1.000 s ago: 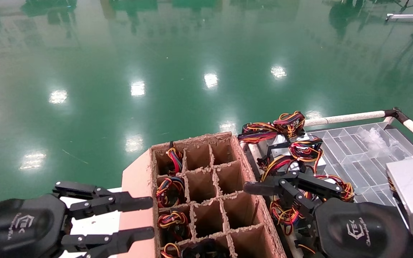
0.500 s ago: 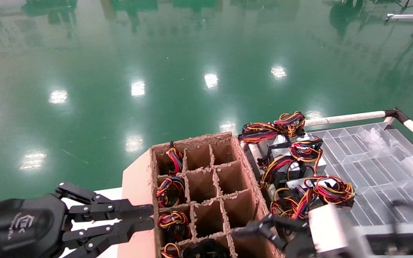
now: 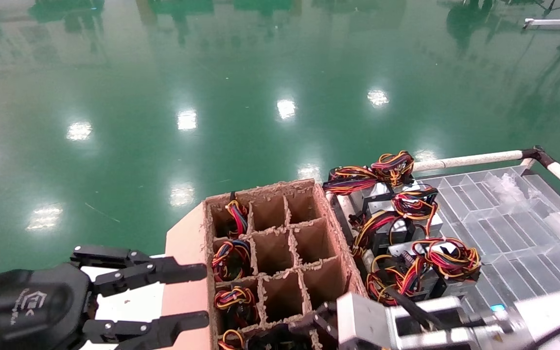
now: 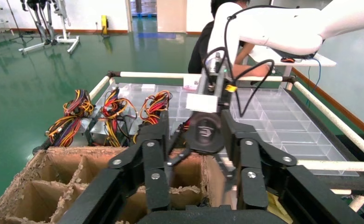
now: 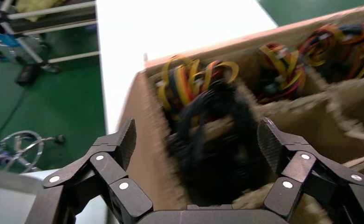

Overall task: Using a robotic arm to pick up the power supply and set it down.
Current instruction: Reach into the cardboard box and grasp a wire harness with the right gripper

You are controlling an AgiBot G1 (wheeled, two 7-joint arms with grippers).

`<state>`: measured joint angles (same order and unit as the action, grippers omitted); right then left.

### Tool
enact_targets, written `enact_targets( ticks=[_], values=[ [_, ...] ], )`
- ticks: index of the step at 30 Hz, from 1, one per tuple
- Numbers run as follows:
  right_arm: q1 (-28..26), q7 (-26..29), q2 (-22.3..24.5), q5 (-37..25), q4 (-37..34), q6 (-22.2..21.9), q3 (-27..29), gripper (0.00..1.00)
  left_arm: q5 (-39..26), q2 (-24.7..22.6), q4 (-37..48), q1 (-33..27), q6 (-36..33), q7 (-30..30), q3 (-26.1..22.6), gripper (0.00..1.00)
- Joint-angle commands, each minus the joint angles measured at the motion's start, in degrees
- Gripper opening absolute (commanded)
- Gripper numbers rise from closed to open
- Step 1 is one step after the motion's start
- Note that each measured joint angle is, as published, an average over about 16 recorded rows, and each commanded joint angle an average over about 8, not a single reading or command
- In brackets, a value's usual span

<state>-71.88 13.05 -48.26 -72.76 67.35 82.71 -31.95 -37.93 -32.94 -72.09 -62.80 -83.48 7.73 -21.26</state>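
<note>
Below the spread right gripper (image 5: 196, 140), the power supply's black cables (image 5: 217, 135) fill a box cell.

Left gripper (image 3: 204, 294) low at the near left, fingers spread, right gripper (image 5: 196, 142) reaching leftward, fingers wide apart

Rough, frayed brown cardboard divider box (image 3: 280, 228). Glossy green floor (image 3: 212, 73) reflecting lights. Clear plastic tray (image 3: 513, 218) at right. Matt black plastic left gripper (image 3: 202, 296).
</note>
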Motion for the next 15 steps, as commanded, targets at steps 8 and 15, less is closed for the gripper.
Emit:
enact_targets(
  ticks=[8, 15],
  values=[
    [-1.7, -1.3, -3.3, -2.8, -3.2, -1.6, -1.2, 0.0, 0.0, 0.0, 0.0, 0.0, 0.0, 0.0, 0.0, 1.0],
    [-1.8, -0.9, -3.9, -3.4, -3.9, -0.9, -2.0, 0.0, 0.0, 0.0, 0.0, 0.0, 0.0, 0.0, 0.0, 1.0]
  ],
)
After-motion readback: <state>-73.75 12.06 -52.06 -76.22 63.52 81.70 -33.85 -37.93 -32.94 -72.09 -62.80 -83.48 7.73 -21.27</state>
